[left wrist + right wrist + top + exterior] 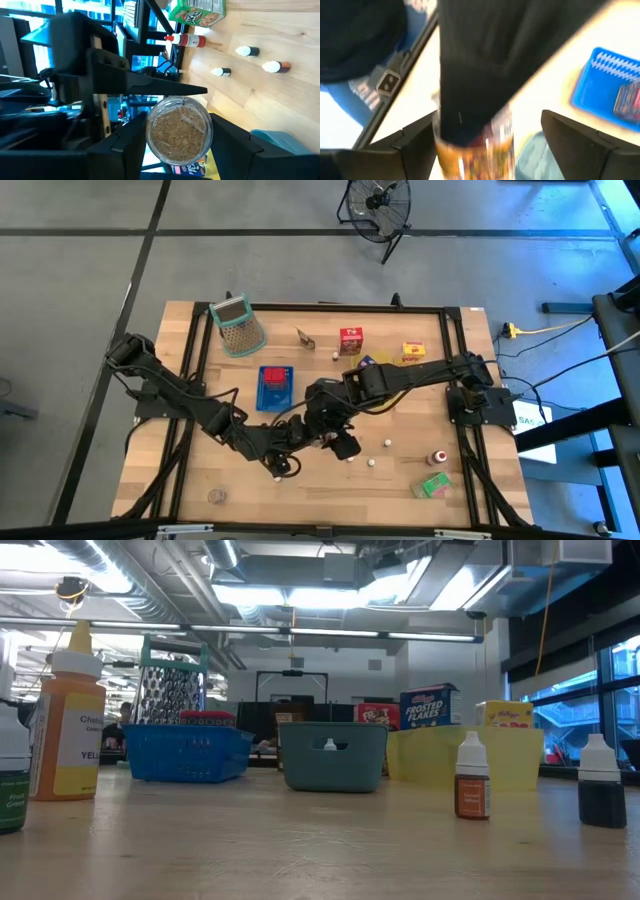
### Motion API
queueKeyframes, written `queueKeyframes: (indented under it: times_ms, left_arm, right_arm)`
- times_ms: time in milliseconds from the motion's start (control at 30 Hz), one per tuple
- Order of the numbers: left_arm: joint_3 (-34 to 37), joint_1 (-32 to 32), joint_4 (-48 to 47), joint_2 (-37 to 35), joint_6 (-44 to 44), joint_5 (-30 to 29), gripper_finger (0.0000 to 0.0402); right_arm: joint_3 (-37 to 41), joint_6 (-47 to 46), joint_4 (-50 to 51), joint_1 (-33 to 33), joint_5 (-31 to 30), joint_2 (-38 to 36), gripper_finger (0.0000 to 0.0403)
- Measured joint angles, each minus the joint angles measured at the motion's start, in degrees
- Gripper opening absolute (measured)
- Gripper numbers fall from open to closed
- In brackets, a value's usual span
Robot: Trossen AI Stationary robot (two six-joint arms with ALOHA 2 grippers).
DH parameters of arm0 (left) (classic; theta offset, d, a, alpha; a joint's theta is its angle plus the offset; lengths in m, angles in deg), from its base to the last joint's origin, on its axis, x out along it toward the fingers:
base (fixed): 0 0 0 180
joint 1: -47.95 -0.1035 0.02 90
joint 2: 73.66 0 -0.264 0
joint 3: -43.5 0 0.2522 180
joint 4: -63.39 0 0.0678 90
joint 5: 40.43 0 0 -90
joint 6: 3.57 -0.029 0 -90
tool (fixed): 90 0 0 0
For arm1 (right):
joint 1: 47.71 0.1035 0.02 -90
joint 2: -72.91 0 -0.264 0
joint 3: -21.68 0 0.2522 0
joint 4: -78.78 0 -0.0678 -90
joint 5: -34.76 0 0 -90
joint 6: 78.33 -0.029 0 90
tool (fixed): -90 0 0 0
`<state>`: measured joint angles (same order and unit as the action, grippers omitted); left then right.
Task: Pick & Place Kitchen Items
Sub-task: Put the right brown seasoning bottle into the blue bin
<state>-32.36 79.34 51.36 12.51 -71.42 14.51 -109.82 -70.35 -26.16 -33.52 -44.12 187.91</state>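
1. Grippers meet near the centre of the high view: the left gripper [290, 452] reaches in from the upper left, the right gripper [335, 438] from the right.
2. Left wrist view shows the left gripper [177, 145] with its fingers closed against the sides of a clear jar [179, 131] filled with brown granules.
3. Right wrist view shows the right gripper [487, 150] spread wide, its fingers standing clear on both sides of a blurred jar-like thing [475, 147] partly hidden by a dark arm; whether this is the same jar cannot be told.
4. Blue tray [275, 386] sits just left of centre in the high view, with a red item inside.
5. Cartons lie toward the upper right: a red carton [351, 340] and a yellow carton [413, 352].
6. Lower right holds a green carton [434, 485], a red-capped bottle [437, 457] and small white pieces [387, 443].
7. Grater [238, 325] stands at the upper left of the table [190, 480].
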Motion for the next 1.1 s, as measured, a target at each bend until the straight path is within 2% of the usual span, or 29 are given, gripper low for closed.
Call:
queueKeyframes:
  times_ms: [300,467,567,667,867,933,1000,1100]
  left_arm:
    - [-0.09,0.03,-0.55,0.0,4.18,-1.98,0.0181]
    - [-0.09,0.01,-1.58,0.0,10.1,-10.88,0.0181]
    - [-0.09,0.01,-4.6,-0.68,13.02,-18.13,0.0181]
    - [-0.11,0.0,-9.2,-1.99,17.24,-22.06,0.0181]
    - [-0.11,-0.66,-22.18,-7.91,30.28,-22.01,0.0181]
    - [-0.11,-2.14,-26.68,-11.07,36.64,-21.01,0.0181]
    - [-0.11,-4.23,-33.05,-14.73,44.57,-17.21,0.0181]
    - [-0.11,-8.93,-41.51,-19.85,57.32,-8.11,0.0181]
  right_arm:
    - [-0.63,1.01,4.25,0.11,-0.67,-3.31,0.034]
    - [-0.94,-5.91,6.05,0.69,-0.64,-6.59,0.034]
    - [-0.94,-8.88,7.26,1.95,-0.66,-7.67,0.034]
    - [-0.94,-10.13,7.16,3.81,-0.63,-8.21,0.034]
    - [-0.94,-11.36,6.01,8.19,-0.9,-8.24,0.034]
    - [-0.94,-12.64,6.52,9.57,-3.79,-8.24,0.034]
    - [-0.94,-13.99,7.61,10.83,-8.49,-8.28,0.034]
    - [-0.94,-16.93,10.59,12.42,-16.48,-8.52,0.034]
